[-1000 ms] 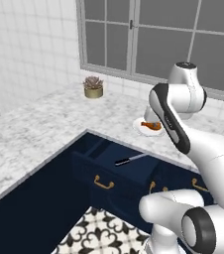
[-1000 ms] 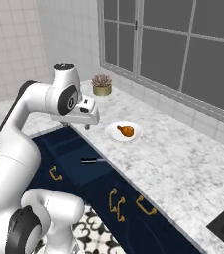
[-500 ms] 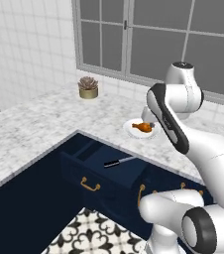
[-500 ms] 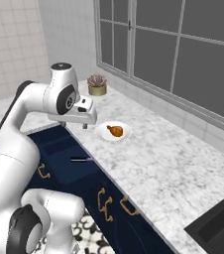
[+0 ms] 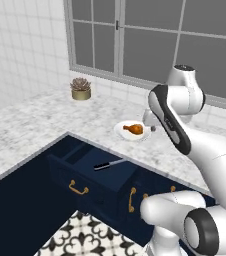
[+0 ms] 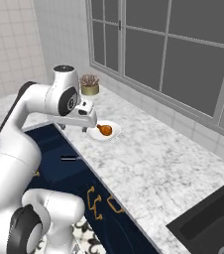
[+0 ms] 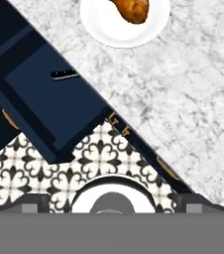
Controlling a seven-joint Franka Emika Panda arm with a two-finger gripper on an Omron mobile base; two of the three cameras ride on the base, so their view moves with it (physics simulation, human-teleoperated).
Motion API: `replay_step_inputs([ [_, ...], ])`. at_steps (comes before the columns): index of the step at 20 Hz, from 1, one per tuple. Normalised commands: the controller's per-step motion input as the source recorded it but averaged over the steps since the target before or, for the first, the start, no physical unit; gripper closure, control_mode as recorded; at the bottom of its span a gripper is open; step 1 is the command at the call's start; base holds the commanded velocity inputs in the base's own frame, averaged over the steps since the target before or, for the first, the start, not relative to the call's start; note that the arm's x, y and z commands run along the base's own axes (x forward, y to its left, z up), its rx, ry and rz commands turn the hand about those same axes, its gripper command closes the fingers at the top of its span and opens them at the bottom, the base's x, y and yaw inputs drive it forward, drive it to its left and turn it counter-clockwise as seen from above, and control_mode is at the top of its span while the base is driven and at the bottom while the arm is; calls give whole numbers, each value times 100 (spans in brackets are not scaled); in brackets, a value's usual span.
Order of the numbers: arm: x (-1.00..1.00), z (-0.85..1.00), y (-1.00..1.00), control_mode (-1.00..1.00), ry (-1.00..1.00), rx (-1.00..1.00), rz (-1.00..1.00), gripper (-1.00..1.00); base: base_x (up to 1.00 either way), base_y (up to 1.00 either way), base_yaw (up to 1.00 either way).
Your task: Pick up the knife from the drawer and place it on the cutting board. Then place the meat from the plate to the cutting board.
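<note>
End effector (image 6: 90, 120) hovers high with its jaws spread, holding nothing. Below it and toward the robot's left, the knife (image 5: 108, 164) lies flat in the open drawer (image 5: 85, 172), long axis at a clear angle to the surface (image 5: 35, 125) edge.

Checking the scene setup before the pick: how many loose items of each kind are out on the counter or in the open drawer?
knife: 1
plate: 1
drumstick: 1
potted plant: 1
Total: 4
</note>
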Motion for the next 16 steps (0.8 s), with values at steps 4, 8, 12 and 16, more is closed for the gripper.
replay_step_inputs([
  [4,-9,-81,75,-100,28,-6,-20,-100,0,0,0],
  [8,5,-100,100,-100,41,-15,-45,-100,0,0,0],
  [12,70,-99,98,-100,28,-17,-27,-100,0,0,0],
  [16,93,-92,32,-100,14,-7,-17,-100,0,0,0],
])
